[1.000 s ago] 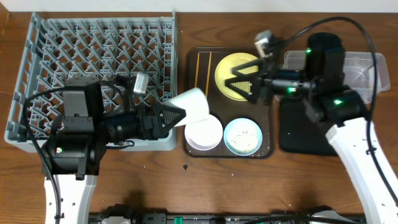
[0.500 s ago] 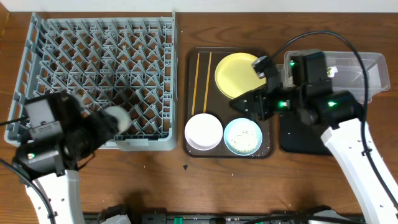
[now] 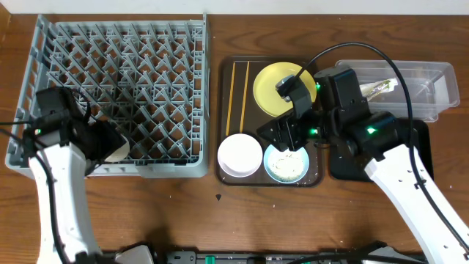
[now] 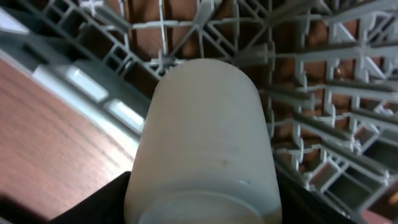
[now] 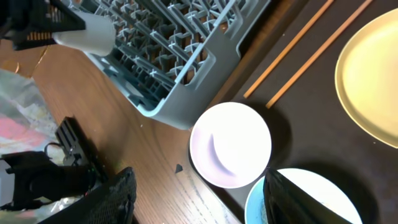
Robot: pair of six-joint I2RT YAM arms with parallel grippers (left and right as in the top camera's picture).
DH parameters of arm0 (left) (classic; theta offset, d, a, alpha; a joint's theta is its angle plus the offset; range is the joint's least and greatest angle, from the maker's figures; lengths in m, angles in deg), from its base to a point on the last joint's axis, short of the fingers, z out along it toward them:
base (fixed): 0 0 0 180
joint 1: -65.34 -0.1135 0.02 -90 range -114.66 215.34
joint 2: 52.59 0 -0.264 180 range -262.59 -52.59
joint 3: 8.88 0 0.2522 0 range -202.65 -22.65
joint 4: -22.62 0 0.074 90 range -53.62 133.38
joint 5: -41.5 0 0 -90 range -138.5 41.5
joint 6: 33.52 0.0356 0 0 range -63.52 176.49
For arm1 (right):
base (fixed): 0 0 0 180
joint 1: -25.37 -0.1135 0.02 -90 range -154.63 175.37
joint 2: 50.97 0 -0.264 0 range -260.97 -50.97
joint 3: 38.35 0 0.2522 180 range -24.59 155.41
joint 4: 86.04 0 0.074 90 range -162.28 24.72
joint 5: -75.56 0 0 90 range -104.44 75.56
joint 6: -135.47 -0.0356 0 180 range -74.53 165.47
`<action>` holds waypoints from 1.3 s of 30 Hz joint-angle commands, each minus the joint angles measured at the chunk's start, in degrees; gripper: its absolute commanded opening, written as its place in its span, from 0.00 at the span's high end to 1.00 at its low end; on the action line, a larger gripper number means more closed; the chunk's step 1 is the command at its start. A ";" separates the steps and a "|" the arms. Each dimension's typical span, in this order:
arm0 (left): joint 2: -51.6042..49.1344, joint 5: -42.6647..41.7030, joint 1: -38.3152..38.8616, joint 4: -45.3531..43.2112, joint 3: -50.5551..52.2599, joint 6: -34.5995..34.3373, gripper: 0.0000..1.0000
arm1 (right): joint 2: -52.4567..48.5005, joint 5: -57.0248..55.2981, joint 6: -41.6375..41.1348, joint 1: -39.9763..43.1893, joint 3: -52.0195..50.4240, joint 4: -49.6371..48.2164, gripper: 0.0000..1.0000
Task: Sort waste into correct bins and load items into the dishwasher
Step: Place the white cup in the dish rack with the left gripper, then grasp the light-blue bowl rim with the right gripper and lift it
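Note:
My left gripper (image 3: 110, 149) is shut on the small white cup (image 4: 205, 137) and holds it over the front-left part of the grey dish rack (image 3: 117, 66). My right gripper (image 3: 284, 139) is open and empty, above the middle of the brown tray between the yellow plate and the light blue bowl (image 3: 286, 161), which holds rice scraps. In the right wrist view the open jaws (image 5: 198, 177) frame the white bowl (image 5: 230, 144). The yellow plate (image 3: 278, 88) and two chopsticks (image 3: 239, 92) lie on the tray. A snack wrapper (image 3: 377, 88) lies in the clear tub (image 3: 421, 77). The tissue is out of view.
The dark brown serving tray (image 3: 227, 73) sits right of the rack. The black tray (image 3: 341, 165) lies right of it, mostly under my right arm. A small dark speck (image 3: 218, 196) lies on the wooden table in front of the serving tray.
My left arm has swung left with the cup, from beside the serving tray to the rack's front-left part. My right gripper has moved from over the yellow plate towards the two bowls.

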 commanded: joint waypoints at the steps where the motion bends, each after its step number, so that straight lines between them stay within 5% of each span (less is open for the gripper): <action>1: -2.03 1.05 -0.24 -1.68 -1.38 -0.55 0.47 | 0.15 -0.52 1.03 -1.11 0.48 -0.07 0.37; 10: -0.90 -5.92 -0.24 0.07 -2.16 -0.48 0.17 | 0.15 -0.55 0.98 -1.44 0.48 -0.13 0.32; 15: 2.25 -12.33 0.76 4.98 -6.56 3.54 0.17 | -0.85 -7.26 -1.42 -3.82 0.46 -0.17 0.29; 21: 9.27 -19.39 7.41 7.10 -8.50 11.63 0.16 | -4.66 -23.10 -15.17 -6.88 0.46 3.10 0.41; 32: 17.75 -19.50 18.49 8.00 -8.46 13.94 0.16 | -16.76 -24.44 -24.81 -8.50 0.46 8.83 0.73; 39: 17.57 -19.50 18.58 8.33 -8.39 13.94 0.16 | -22.27 -25.03 -24.35 -9.60 0.46 8.52 0.77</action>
